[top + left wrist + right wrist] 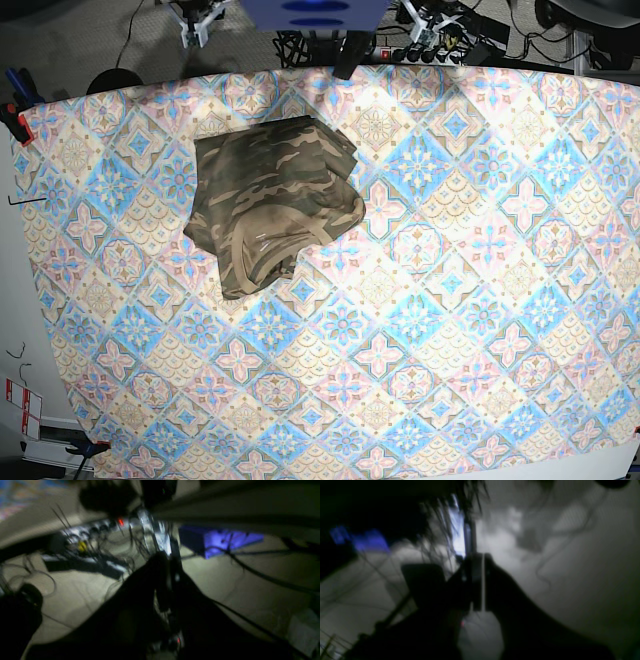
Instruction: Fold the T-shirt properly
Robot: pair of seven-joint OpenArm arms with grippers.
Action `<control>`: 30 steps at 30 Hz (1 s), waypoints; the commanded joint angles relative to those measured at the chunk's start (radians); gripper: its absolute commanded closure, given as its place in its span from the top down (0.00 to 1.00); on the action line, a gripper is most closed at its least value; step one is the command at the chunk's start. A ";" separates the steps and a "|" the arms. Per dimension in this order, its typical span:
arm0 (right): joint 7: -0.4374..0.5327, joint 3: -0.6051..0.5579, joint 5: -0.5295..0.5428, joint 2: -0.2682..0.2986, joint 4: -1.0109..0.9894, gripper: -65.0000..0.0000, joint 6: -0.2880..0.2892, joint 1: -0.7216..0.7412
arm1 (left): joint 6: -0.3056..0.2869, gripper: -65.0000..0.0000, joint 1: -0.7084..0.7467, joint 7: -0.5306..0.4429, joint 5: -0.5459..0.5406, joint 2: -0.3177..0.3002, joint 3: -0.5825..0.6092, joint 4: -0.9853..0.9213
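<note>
The camouflage T-shirt (272, 200) lies bunched and partly folded on the tile-patterned tablecloth (450, 300), in the upper left of the base view. Only parts of both arms show in the base view, at its top edge. The left wrist view is dark and blurred. In it my left gripper (167, 557) is a dark shape with its fingers together, hanging over the floor and away from the shirt. The right wrist view is also dark and blurred. My right gripper (480, 556) has its fingers together with only a thin slit between them. Neither holds any cloth.
A power strip with tangled cables (95, 530) and a blue-violet box (215, 541) lie on the floor under the left wrist. Cables and a metal post (460, 535) show under the right wrist. A blue base part (315, 12) sits at the table's far edge.
</note>
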 commanded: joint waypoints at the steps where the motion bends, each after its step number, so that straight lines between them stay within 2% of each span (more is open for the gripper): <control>1: 0.003 0.003 -0.002 0.004 -0.034 0.03 0.005 -0.008 | -0.003 0.00 0.006 0.007 -0.004 -0.007 -0.005 -0.003; 5: 0.041 0.003 -0.002 0.006 -0.195 0.03 0.005 0.073 | -0.003 0.00 -0.042 0.044 0.002 -0.009 -0.005 -0.043; 9: 0.102 0.003 -0.003 0.021 -0.381 0.03 0.005 0.165 | -0.003 0.00 -0.103 0.076 0.003 -0.044 0.000 -0.141; 16: 0.234 0.001 -0.003 0.044 -0.709 0.03 0.005 0.318 | -0.003 0.00 -0.254 0.070 0.003 -0.151 0.003 -0.488; 18: 0.268 0.001 -0.003 0.048 -0.792 0.03 0.005 0.355 | 0.002 0.00 -0.286 0.047 0.003 -0.164 0.003 -0.565; 21: 0.323 0.001 -0.003 0.056 -0.901 0.03 0.005 0.406 | 0.090 0.00 -0.315 -0.008 0.037 -0.182 0.004 -0.643; 26: 0.329 0.001 -0.003 0.070 -0.972 0.03 0.003 0.461 | 0.300 0.00 -0.376 -0.021 0.144 -0.184 0.004 -0.755; 28: 0.325 0.001 -0.003 0.082 -0.972 0.03 -0.009 0.461 | 0.380 0.00 -0.395 -0.021 0.163 -0.184 0.004 -0.778; 30: 0.325 0.001 -0.003 0.088 -0.972 0.03 -0.064 0.463 | 0.437 0.00 -0.407 -0.021 0.174 -0.185 0.004 -0.789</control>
